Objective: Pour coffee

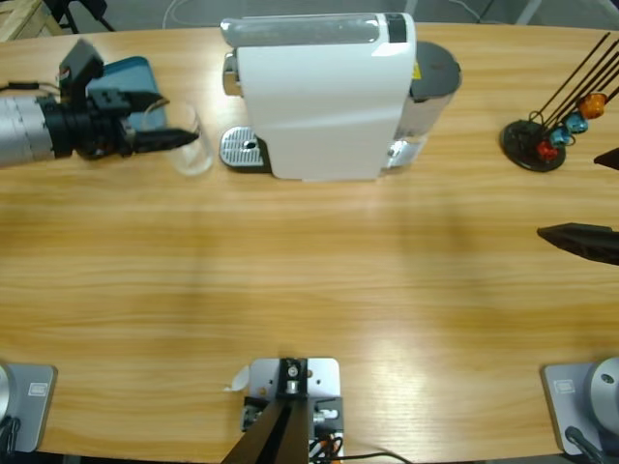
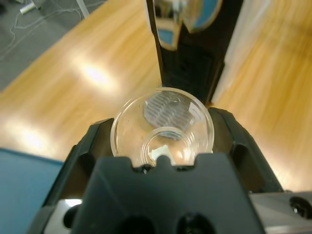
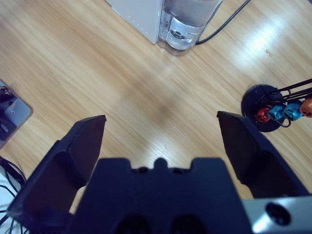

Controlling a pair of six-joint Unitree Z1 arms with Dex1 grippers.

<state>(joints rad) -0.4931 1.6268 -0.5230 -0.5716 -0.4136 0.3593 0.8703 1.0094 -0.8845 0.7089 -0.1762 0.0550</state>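
On the long wooden counter (image 1: 309,290), at its far left, the left gripper (image 1: 179,138) is closed around a clear glass cup (image 1: 191,145), one black jaw on each side of its wall. The left wrist view looks straight down the cup (image 2: 163,127), so its long axis runs along the gripper's own line; its bottom faces the white coffee machine (image 1: 324,92). Through the clear bottom shows the round perforated drip tray (image 2: 168,111). No amber coffee can be made out in the glass; whether a thin layer lies there cannot be told. From above, the cup stands just beside the metal drip tray (image 1: 242,148) at the machine's left end, near it but not on it. A teal block (image 1: 131,82) lies behind the left arm. At the far right, a black capsule stand (image 1: 532,145) carries orange, blue and red capsules (image 1: 571,124) on thin black rods. The right gripper (image 3: 161,141) hangs over bare wood with its jaws spread wide and nothing between them, the capsule stand (image 3: 263,109) off to one side and the machine's clear water tank base (image 3: 183,34) ahead.
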